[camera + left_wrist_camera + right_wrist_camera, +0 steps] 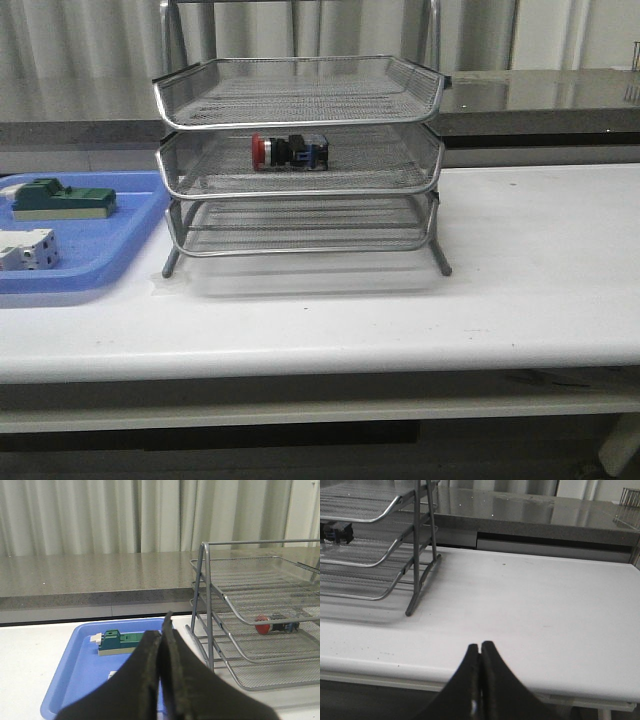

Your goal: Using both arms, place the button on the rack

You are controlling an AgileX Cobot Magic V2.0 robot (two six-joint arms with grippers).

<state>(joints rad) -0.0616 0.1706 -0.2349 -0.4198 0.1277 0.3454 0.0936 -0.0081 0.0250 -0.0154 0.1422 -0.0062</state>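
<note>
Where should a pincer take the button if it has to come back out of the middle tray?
Judging by its pose, grip the black-and-silver body of the button, coming through the rack's open front. It lies on its side, red head toward the blue tray. The tray above blocks a top approach.

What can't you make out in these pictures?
- Rack: top cut off by the front view's upper edge.
- Button: detail blurred behind mesh; only its rear shows in the right wrist view.
- White part: cut off at the front view's left edge.
</note>
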